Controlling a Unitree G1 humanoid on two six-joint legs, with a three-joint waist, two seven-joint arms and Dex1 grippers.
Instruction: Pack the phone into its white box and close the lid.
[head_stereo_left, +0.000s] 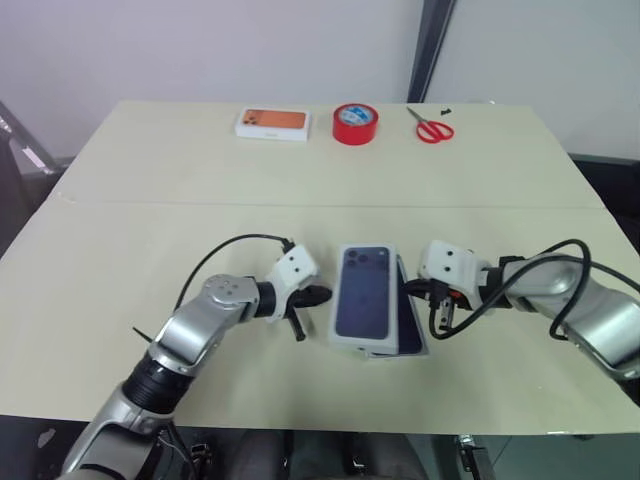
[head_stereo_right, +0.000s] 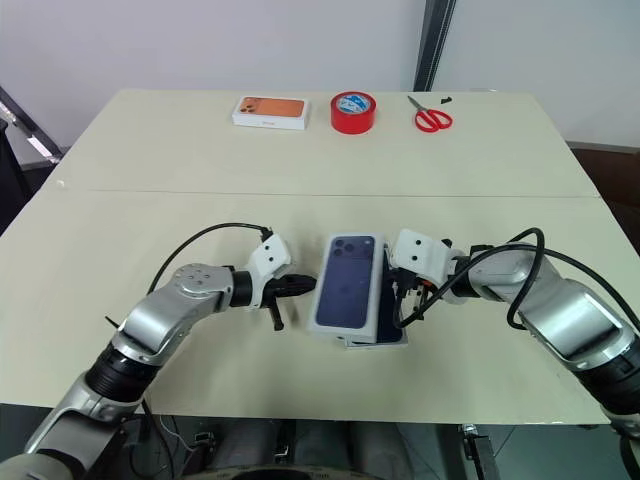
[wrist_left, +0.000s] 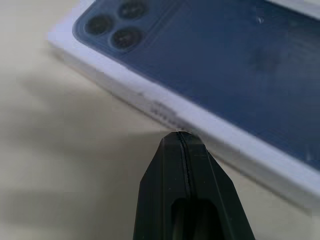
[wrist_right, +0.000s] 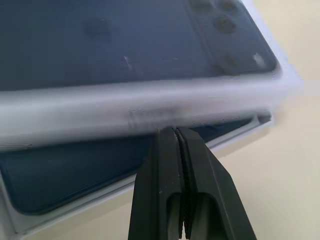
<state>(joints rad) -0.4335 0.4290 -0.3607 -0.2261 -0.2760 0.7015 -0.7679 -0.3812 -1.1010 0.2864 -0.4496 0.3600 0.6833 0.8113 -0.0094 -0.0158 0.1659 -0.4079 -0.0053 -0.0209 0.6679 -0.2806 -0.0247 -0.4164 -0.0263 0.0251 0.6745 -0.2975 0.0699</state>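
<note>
Lid (head_stereo_left: 363, 293) with its navy phone picture and lens cluster sits on the white box (wrist_right: 60, 212), near the table's front edge, between both grippers.
Left gripper (head_stereo_left: 318, 295) is pinched shut, tip just at the lid's white side wall; right gripper (wrist_right: 176, 132) is shut too, nosing against the opposite wall, where a dark phone (wrist_right: 100, 172) seems to lie in the tray beneath, though that view is blurry. Wide bare table (head_stereo_left: 150, 230) stretches behind; orange-picture box (head_stereo_left: 273, 122), red tape roll (head_stereo_left: 355, 123) and scissors (head_stereo_left: 432, 127) line the far edge.
</note>
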